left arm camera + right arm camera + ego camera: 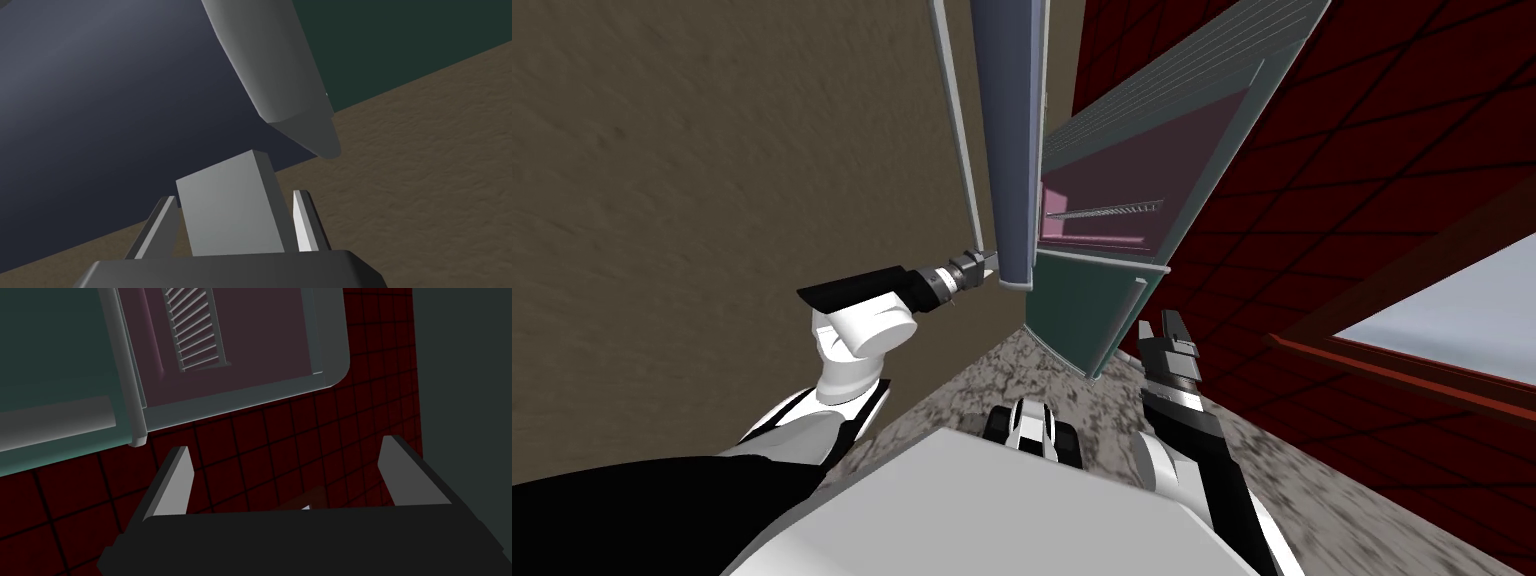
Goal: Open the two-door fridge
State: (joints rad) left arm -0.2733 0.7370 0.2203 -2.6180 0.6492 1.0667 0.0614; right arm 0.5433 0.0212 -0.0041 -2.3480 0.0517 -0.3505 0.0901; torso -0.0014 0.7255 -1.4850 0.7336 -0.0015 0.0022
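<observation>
- The left end effector (234, 197) is clenched on the base of the handle (280, 75) of the door (100, 100), which is swung open.
- The fridge (1112, 160) interior and its rack (1102, 211) are exposed.
- The right end effector (286, 448) is released, near the fridge.

The mottled grey floor (962, 390) carried the fridge (1082, 310), which stood on it between a brown wall (712, 150) and a red tiled wall (1362, 150).

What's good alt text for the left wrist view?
The left gripper has its fingers shut on a grey block by the end of the fridge's rounded grey edge trim, against the dark blue door. A brown wall lies beyond.
</observation>
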